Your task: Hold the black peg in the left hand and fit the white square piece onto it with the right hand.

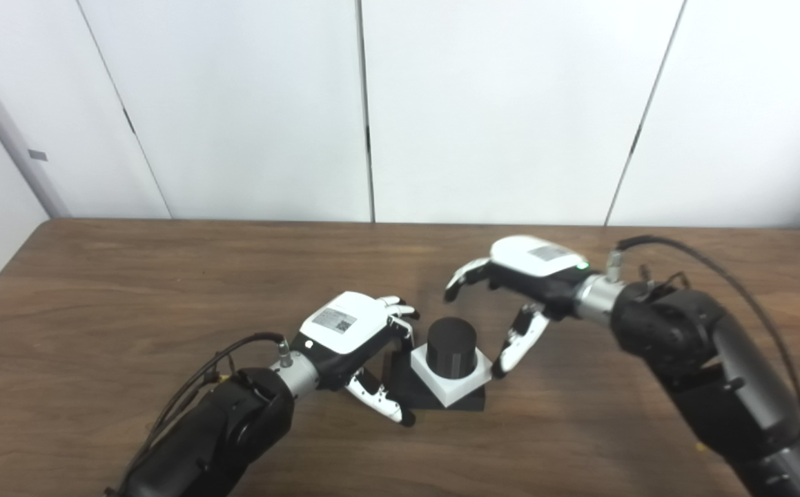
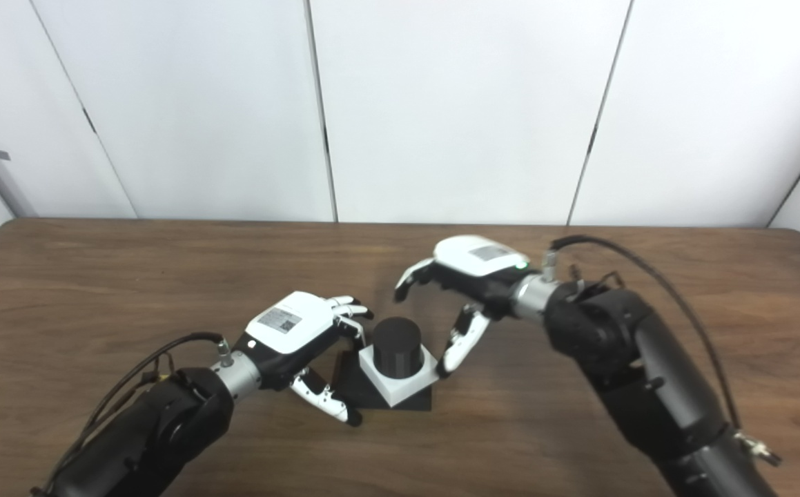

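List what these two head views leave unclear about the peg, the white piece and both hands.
- Left hand: whether its fingers touch the black base; the fingertips show in both views, but the depth gap is unclear.
- White square piece: whether it sits fully down on the black peg; its hole is hidden by the peg.
- Right hand: whether the thumb tip touches the white piece; too small to tell.

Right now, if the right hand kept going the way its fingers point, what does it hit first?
Probably the white square piece seated around the black peg: the right hand is open, fingers angled down-left toward it. Depth is unclear; it might clear the far side.
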Controlling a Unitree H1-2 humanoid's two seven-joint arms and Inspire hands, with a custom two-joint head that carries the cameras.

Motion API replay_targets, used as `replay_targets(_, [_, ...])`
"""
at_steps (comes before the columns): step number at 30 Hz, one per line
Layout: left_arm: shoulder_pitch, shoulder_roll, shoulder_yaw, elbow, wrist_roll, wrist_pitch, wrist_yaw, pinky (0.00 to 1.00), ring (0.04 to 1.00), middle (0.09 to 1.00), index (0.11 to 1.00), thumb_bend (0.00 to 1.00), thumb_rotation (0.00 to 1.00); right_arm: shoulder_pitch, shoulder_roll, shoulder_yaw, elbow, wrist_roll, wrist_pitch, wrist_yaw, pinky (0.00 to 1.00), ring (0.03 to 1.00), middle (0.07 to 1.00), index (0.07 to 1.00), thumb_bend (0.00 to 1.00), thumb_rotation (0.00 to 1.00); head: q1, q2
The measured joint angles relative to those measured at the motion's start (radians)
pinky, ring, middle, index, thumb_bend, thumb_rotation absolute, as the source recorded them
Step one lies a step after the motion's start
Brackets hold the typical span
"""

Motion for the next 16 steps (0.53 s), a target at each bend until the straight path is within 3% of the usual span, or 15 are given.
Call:
replay_targets(9, [0.000,0.000,0.000,0.000,0.000,-0.001,0.000,0.82,0.908,0.877,0.487,0.52,0.08,0.031,-0.057,-0.091,-0.035,0.044,0.009,-0.023,0.65,0.782,0.821,0.712,0.82,0.13,-0.009,-0.002])
replay_targets(16, [0.000,0.000,0.001,0.000,0.000,0.000,-0.001,0.84,0.914,0.881,0.488,0.52,0.08,0.185,0.001,-0.264,-0.117,0.128,0.039,-0.209,0.62,0.728,0.756,0.653,0.69,0.03,-0.015,-0.002])
